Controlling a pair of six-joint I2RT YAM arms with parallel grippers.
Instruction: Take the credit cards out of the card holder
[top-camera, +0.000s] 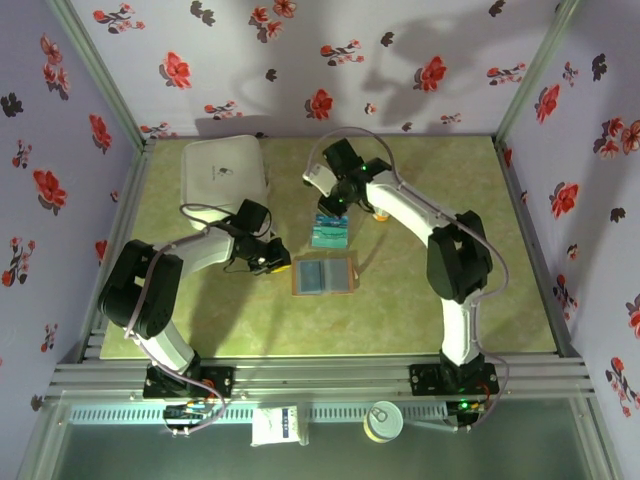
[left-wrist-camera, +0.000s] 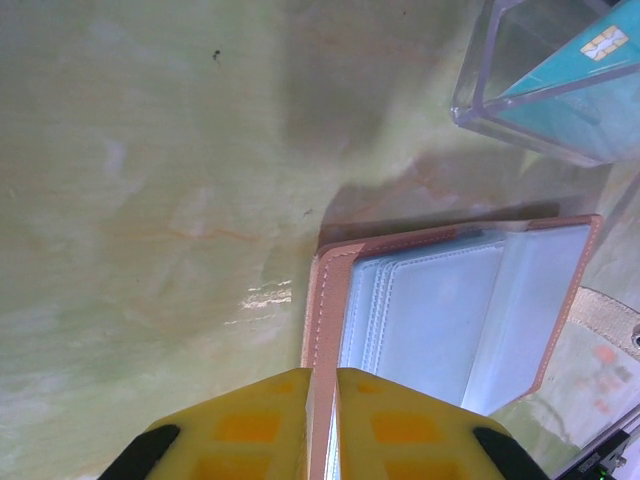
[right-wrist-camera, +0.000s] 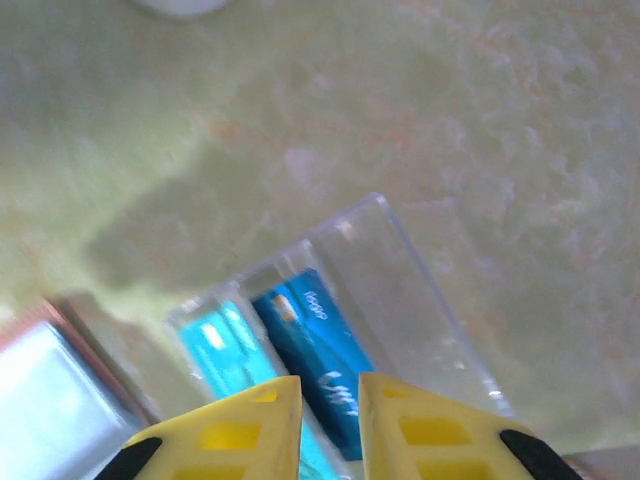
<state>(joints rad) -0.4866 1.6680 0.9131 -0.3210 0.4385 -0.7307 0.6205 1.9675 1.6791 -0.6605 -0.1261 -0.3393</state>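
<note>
1. L jaws: parted slightly around the brown left rim of the card holder (left-wrist-camera: 450, 320), which lies open and flat, mid-table (left-wrist-camera: 150, 200).
2. R jaws: parted just a crack, nothing pinched btw them that I can see. They hang over the clear case (right-wrist-camera: 400, 290), just far of the holder.
3. Credit cards (right-wrist-camera: 318, 362): one blue, one teal, lying side by side in that case.
4. Holder pockets look pale and empty from my L cam, but I can't tell for sure. A card may be hiding in a sleeve.
5. Risk: R jaws sit well above the blue card. If I lift w/ a pad touching it, the card drags out or the light case tips.
6. Risk: L jaws only straddle the thin rim, no grip yet. A tug on a snug card could slip it, and the holder folds shut or skids.
</note>
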